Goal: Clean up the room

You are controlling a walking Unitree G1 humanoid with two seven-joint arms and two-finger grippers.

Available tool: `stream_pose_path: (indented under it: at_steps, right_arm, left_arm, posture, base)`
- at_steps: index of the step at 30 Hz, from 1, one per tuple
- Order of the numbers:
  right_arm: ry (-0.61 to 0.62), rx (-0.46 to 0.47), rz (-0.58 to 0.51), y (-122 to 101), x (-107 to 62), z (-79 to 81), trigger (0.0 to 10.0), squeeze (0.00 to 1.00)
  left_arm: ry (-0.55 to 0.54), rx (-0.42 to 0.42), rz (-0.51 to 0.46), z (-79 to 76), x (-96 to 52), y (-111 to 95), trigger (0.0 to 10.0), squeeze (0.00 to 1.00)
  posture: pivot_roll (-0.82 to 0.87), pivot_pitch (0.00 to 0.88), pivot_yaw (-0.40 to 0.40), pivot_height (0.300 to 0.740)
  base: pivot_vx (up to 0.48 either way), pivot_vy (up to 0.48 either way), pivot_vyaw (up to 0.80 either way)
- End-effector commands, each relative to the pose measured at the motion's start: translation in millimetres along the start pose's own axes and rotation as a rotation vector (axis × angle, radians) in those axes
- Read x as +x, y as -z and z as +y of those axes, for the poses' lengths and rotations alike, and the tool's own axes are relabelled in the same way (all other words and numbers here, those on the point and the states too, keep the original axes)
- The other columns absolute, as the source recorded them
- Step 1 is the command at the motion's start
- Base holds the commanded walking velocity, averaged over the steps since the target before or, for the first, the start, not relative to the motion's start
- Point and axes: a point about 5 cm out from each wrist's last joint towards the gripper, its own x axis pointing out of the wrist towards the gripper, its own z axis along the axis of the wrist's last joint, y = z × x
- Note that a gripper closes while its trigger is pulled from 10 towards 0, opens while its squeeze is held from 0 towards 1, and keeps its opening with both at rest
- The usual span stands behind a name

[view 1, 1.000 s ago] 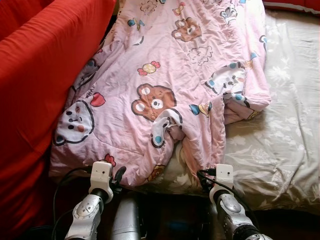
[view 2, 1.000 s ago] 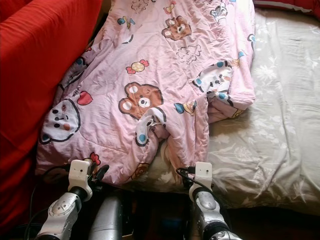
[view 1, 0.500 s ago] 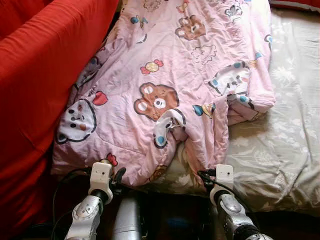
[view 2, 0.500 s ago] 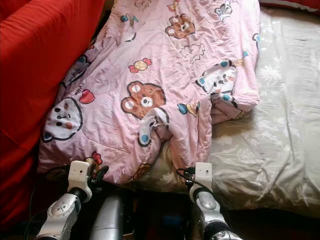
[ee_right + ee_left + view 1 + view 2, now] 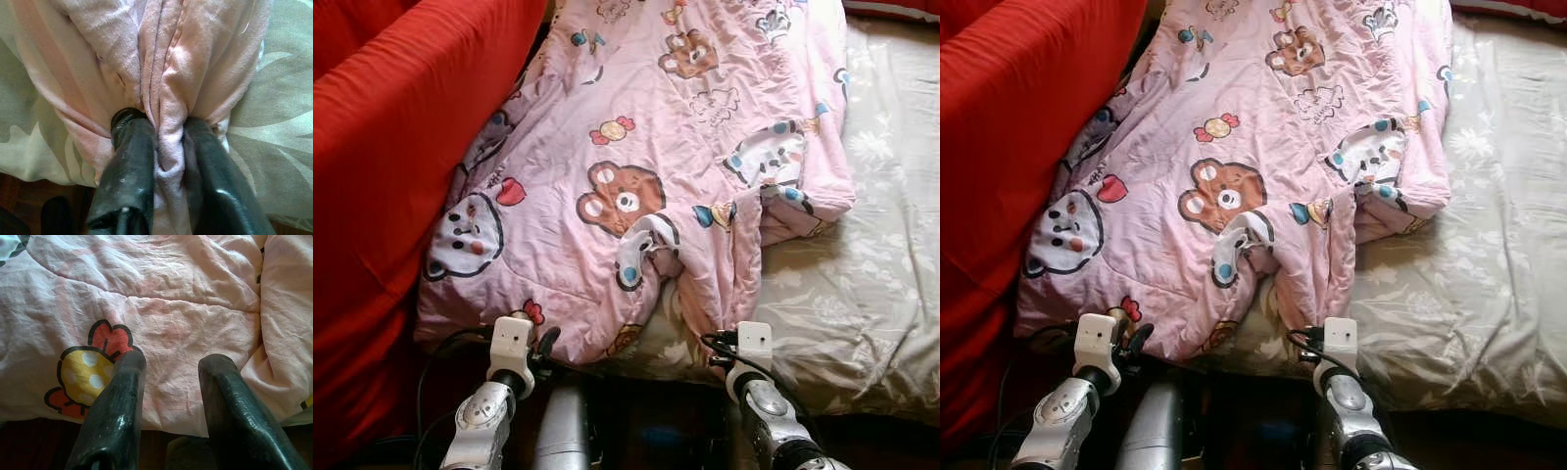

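A pink quilt (image 5: 636, 147) printed with cartoon bears and sweets lies crumpled over the left half of a bed. Its near edge hangs at the bed's front, where both grippers sit. My right gripper (image 5: 168, 127) is shut on a bunched fold of the quilt's near edge, seen in the head view at the quilt's near right corner (image 5: 720, 343). My left gripper (image 5: 171, 364) is open at the near left corner (image 5: 544, 343). Its fingers (image 5: 122, 396) rest against the quilt beside a red and yellow sweet print (image 5: 93, 372).
The bed's pale floral sheet (image 5: 891, 245) lies bare on the right. A large red fabric mass (image 5: 391, 147) rises along the left side, against the quilt. Dark floor (image 5: 646, 431) shows below the bed's front edge between my arms.
The whole picture is almost the same as before. Both grippers stay at the quilt's near edge.
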Motion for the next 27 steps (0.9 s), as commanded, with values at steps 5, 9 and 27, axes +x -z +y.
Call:
stream_pose_path:
  at_steps: [5,9,27]
  right_arm:
    - [0.029,0.017,0.042,12.2,-3.2,-6.4,0.0,0.00]
    - [0.024,0.016,0.019,7.5,-2.2,-7.1,0.0,0.00]
    - [-0.007,0.079,-0.164,-21.0,-0.1,-10.9,10.0,0.00]
  left_arm:
    - [-0.002,-0.005,0.046,0.6,-2.9,10.0,10.0,0.00]
    - [-0.004,-0.012,0.052,-1.5,-0.6,11.0,10.0,0.00]
    - [-0.044,-0.041,0.053,-1.0,8.3,10.1,10.0,0.00]
  posture:
    - [0.09,0.214,0.086,0.616]
    - [0.08,0.195,0.077,0.616]
    - [0.03,0.147,0.048,0.646]
  base:
    - [0.000,0.000,0.00]
    - [0.000,0.000,0.00]
    - [0.000,0.000,0.00]
